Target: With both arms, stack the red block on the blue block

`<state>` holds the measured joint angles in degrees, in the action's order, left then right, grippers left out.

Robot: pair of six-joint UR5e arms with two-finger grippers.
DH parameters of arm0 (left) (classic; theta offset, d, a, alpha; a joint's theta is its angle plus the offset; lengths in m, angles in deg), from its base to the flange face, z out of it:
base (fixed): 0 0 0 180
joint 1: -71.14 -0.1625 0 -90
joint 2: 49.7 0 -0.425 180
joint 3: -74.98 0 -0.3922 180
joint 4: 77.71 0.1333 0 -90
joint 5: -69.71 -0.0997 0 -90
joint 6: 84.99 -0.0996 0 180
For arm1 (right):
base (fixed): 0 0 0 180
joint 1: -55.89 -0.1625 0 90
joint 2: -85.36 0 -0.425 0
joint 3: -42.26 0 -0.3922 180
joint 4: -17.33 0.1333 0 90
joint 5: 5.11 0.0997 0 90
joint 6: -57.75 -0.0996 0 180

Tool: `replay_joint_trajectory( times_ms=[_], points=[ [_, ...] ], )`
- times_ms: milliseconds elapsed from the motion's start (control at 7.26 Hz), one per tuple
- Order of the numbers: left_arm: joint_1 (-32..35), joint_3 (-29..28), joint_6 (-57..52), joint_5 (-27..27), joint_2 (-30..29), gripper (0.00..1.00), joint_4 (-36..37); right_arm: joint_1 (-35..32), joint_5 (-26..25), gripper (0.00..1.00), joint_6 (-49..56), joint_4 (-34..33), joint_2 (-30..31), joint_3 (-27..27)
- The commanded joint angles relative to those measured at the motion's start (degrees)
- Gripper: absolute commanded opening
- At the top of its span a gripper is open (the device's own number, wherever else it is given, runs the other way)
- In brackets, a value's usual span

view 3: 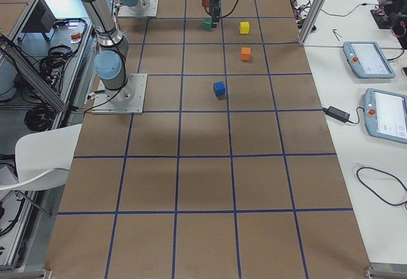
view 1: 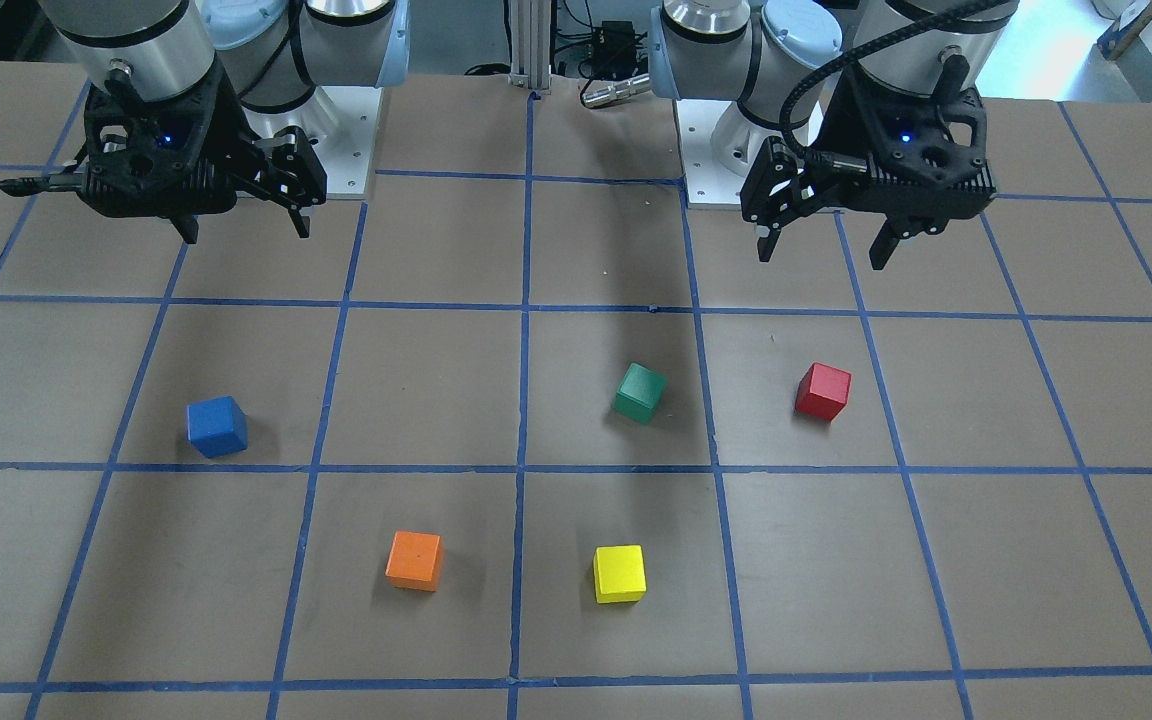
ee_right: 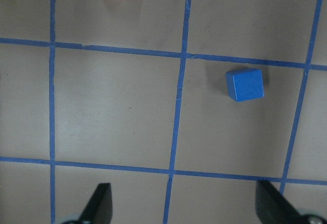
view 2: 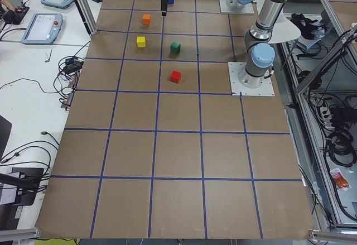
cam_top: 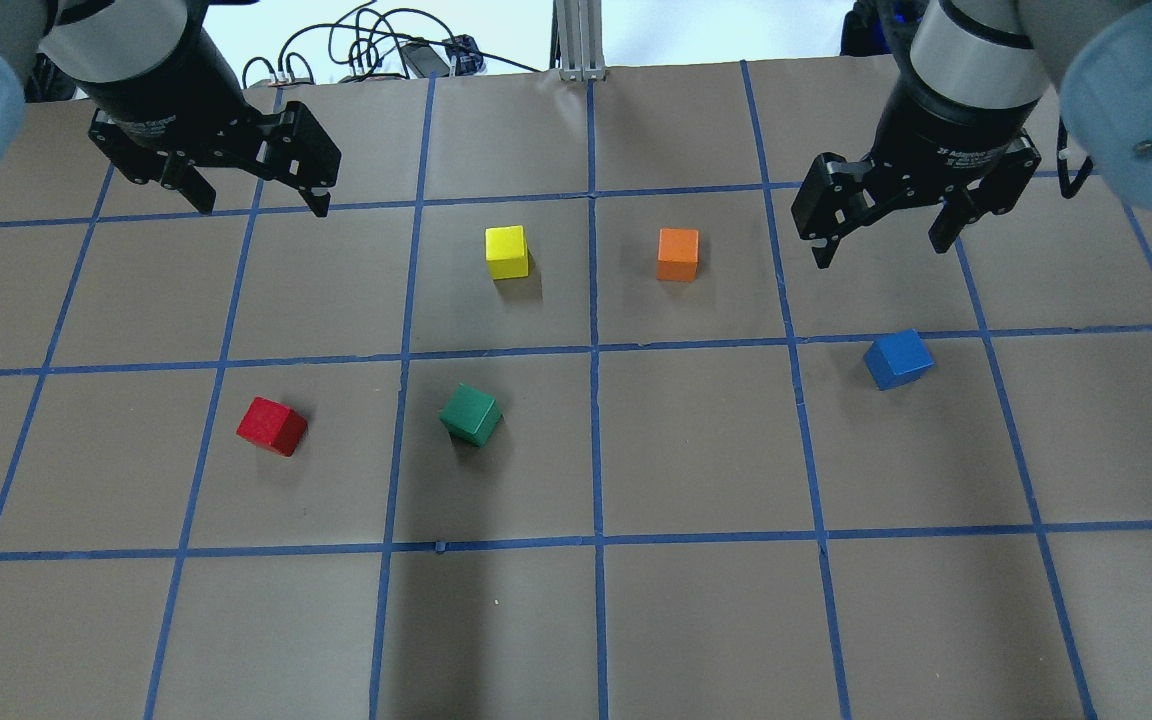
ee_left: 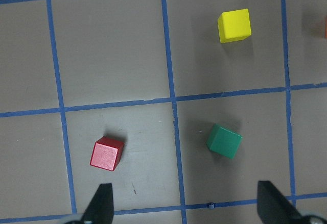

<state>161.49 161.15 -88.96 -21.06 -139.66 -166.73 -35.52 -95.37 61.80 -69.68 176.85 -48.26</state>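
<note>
The red block [view 1: 823, 391] lies on the table on my left side, also in the overhead view [cam_top: 272, 426] and the left wrist view [ee_left: 107, 153]. The blue block [view 1: 217, 426] lies on my right side, also in the overhead view [cam_top: 898, 359] and the right wrist view [ee_right: 245, 84]. My left gripper [cam_top: 263, 210] is open and empty, held above the table, apart from the red block; the front view [view 1: 823, 255] shows it too. My right gripper [cam_top: 880, 255] is open and empty, held above the table near the blue block; the front view [view 1: 246, 235] shows it too.
A green cube [cam_top: 470, 414] lies just right of the red block. A yellow cube [cam_top: 507, 251] and an orange cube [cam_top: 678, 254] lie further out near the middle. The brown table [cam_top: 696, 450] carries a blue tape grid. Arm bases stand at the robot's side [view 1: 336, 110].
</note>
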Motion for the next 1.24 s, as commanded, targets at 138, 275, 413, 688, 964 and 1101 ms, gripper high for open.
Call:
replay_joint_trajectory(
  times_ms=[138, 275, 413, 688, 964, 1101],
  points=[
    [0.0, 0.4, 0.0, 0.0, 0.2, 1.00, -0.1, 0.1, 0.0, 1.00, -0.1, 0.0, 0.0, 0.0],
    [0.0, 0.7, 0.0, -0.1, 0.4, 1.00, -0.3, 0.1, 0.0, 1.00, -0.1, 0.0, 0.0, 0.0],
    [0.0, 0.8, 0.0, -0.2, 0.6, 1.00, -0.8, 0.1, -0.1, 1.00, -0.1, 0.1, 0.0, -0.1],
    [-0.1, 1.3, -0.9, -2.6, 0.8, 1.00, -3.4, 0.1, -0.1, 1.00, -0.1, 0.1, 0.0, -0.1],
    [-1.2, 1.4, -5.4, -5.4, -0.1, 1.00, -5.4, 0.1, -0.1, 1.00, -0.1, 0.0, 0.0, 0.0],
    [-2.9, 2.8, -7.4, -5.5, -1.8, 1.00, -5.1, 0.1, -0.1, 1.00, -0.1, 0.0, 0.0, -0.1]
  ],
)
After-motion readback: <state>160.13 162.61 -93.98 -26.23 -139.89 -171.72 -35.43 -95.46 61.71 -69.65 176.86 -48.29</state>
